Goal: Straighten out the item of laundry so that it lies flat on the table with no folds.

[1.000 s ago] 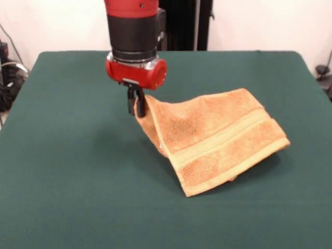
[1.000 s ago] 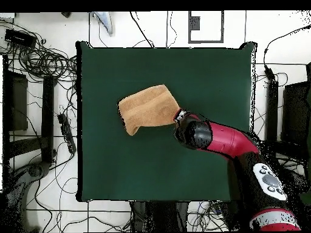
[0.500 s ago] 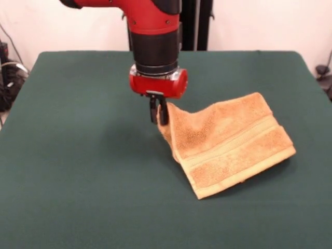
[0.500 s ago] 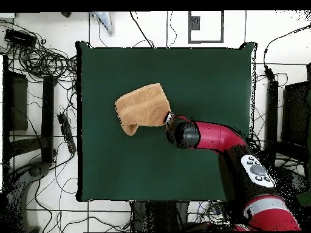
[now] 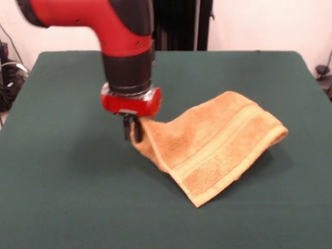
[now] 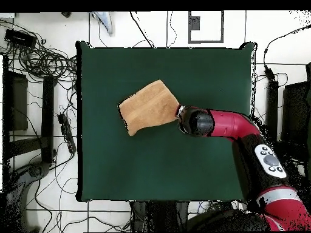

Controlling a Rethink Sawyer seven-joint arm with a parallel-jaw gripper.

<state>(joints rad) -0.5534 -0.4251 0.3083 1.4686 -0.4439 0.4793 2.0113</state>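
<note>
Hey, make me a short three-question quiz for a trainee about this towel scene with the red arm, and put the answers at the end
1. True or false: the towel lies fully flat on the table.
2. What does the claw hold? A) a towel corner B) a cable C) nothing
3. Fill in: the table's cloth is dark ____.

Key: 1 false, a fold remains and one corner is lifted. 2 A. 3 green.
</note>
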